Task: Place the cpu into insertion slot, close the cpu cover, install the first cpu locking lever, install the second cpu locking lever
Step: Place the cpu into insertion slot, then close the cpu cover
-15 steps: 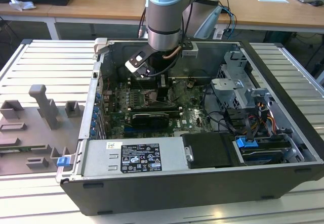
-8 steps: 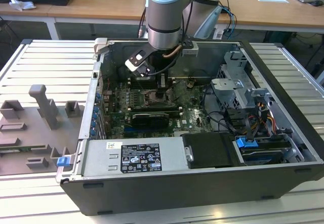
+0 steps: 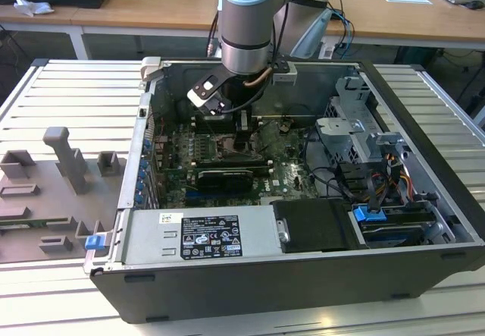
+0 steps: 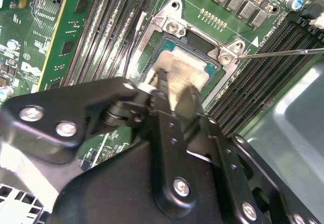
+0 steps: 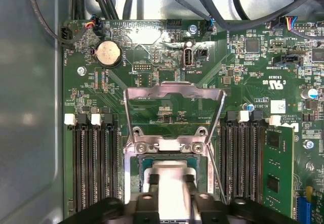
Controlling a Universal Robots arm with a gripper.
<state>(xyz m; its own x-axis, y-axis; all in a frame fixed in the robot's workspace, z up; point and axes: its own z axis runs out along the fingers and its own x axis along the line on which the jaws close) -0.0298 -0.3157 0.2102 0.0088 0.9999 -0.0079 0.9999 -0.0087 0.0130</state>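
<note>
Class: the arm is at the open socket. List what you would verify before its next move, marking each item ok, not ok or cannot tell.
1. cpu cover stands open, off the insertion slot: ok.
2. cpu lined up inside the slot's silver rim: ok.
3. cpu seated flat in the slot: cannot tell.
4. locking lever sticks out beside the socket, not across it: ok.
5. gripper directly over the cpu: ok.

The arm is reaching into the computer case — gripper hanging over the motherboard, grey fixture sitting at nine o'clock.
</note>
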